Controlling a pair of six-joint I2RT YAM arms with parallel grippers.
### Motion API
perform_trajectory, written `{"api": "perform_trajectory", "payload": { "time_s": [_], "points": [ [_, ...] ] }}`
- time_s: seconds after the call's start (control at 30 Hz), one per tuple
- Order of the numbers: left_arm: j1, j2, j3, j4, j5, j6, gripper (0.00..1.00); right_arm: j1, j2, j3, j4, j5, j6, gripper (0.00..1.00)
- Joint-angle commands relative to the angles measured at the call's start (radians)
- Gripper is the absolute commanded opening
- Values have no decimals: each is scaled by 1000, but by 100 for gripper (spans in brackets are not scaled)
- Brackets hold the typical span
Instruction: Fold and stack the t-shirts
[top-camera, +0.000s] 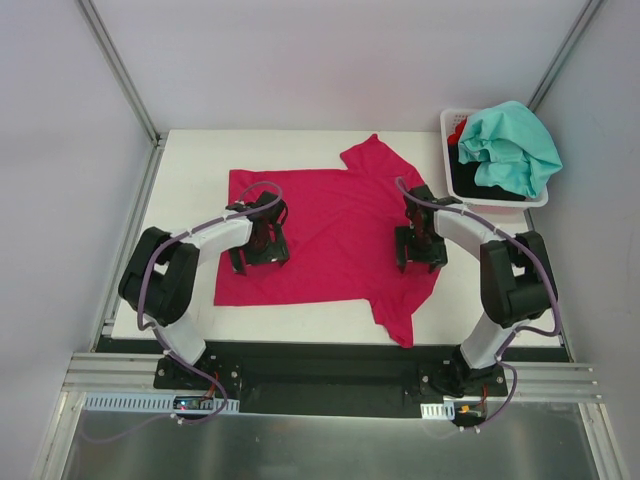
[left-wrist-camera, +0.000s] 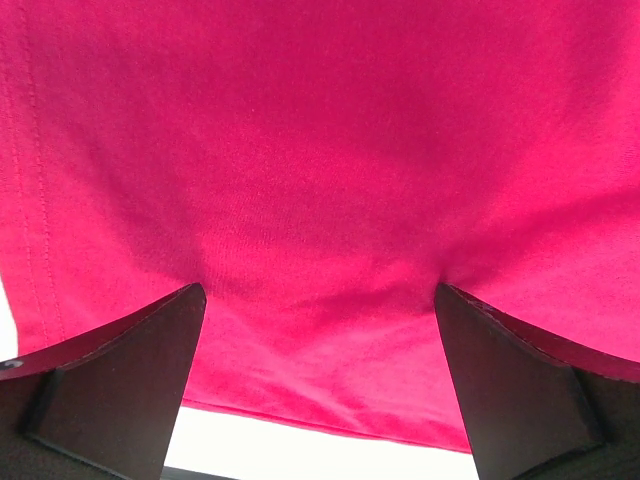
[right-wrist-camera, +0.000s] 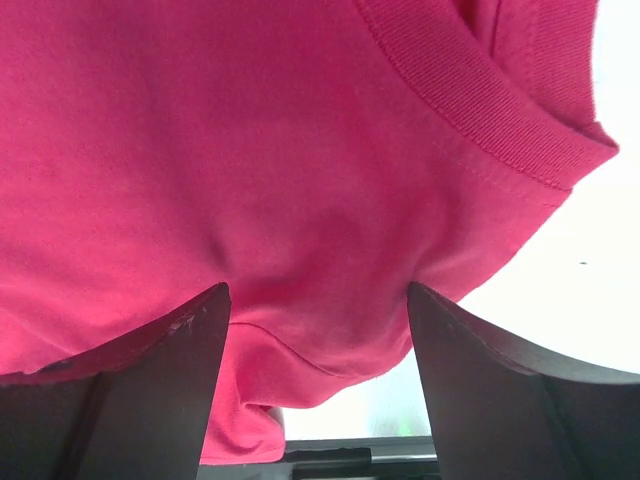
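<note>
A large magenta-pink t-shirt (top-camera: 330, 225) lies spread flat on the white table (top-camera: 190, 170), with one sleeve pointing to the far right and another to the near right. My left gripper (top-camera: 260, 260) stands on its left part, open, both fingertips (left-wrist-camera: 190, 300) pressing down into the cloth (left-wrist-camera: 320, 150) close to its near hem. My right gripper (top-camera: 420, 260) stands on the shirt's right part, also open, tips pushed into the fabric (right-wrist-camera: 250, 150) just below the ribbed collar (right-wrist-camera: 480, 95). Neither gripper has cloth pinched between its fingers. A teal-mint t-shirt (top-camera: 515, 145) is heaped over black (top-camera: 470, 180) and red (top-camera: 458, 130) ones.
The white plastic basket (top-camera: 447, 150) holding the other shirts stands at the far right corner of the table. Metal frame posts rise at both far corners. A rail with the arm bases runs along the near edge.
</note>
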Motion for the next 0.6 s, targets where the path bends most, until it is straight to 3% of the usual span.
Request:
{"api": "perform_trajectory", "payload": {
  "time_s": [0.0,0.57],
  "points": [
    [14,26,16,-24,31,-26,99,-2,2,-15,5,-34,-5,75],
    [71,6,-44,62,-7,-19,99,-2,-53,-2,59,-79,-1,75]
  ]
}}
